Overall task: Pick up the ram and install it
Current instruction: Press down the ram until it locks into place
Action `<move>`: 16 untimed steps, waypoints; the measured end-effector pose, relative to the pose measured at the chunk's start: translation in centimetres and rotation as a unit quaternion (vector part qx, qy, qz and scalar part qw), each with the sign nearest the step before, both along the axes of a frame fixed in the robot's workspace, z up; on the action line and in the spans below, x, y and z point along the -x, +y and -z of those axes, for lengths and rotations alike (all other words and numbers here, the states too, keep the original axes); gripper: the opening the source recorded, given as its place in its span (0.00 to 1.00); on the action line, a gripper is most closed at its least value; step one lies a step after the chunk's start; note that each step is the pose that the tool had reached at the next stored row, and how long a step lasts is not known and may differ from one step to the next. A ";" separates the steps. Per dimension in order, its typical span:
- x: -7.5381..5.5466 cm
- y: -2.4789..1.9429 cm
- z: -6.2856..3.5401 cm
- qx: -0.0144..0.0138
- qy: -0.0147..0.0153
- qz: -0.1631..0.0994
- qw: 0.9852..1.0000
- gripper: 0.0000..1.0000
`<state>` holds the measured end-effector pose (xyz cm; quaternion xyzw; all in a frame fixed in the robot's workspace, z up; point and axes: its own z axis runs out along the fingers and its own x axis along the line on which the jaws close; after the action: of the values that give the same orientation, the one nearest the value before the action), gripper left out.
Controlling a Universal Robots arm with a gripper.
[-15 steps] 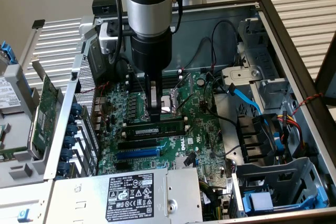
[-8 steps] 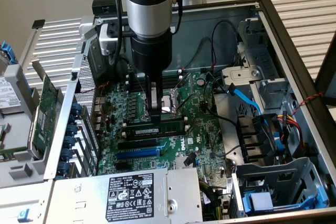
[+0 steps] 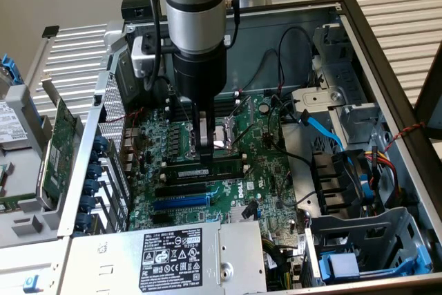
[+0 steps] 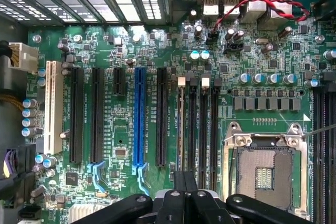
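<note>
Green ram [image 3: 207, 168] is sitting in a slot beside the socket [image 3: 222, 134] on the motherboard [image 3: 269, 170]. Clenched, the end effector [image 3: 205, 159] is pressing down on the ram's top edge.

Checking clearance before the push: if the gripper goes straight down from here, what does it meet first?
The gripper, shut, points down at the memory stick lying along a slot on the motherboard. It likely meets that first; whether they already touch is unclear.
</note>
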<state>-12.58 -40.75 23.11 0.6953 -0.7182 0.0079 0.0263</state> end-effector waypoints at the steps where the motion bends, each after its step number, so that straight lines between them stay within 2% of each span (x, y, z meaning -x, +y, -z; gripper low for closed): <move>1: 0.0 0.00 0.04 0.000 0.000 0.000 1.000 0.11; 16: 0.0 -0.04 0.20 0.000 0.000 -0.001 1.000 0.11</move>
<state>-12.62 -40.79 22.90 0.6958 -0.7177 0.0082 0.0261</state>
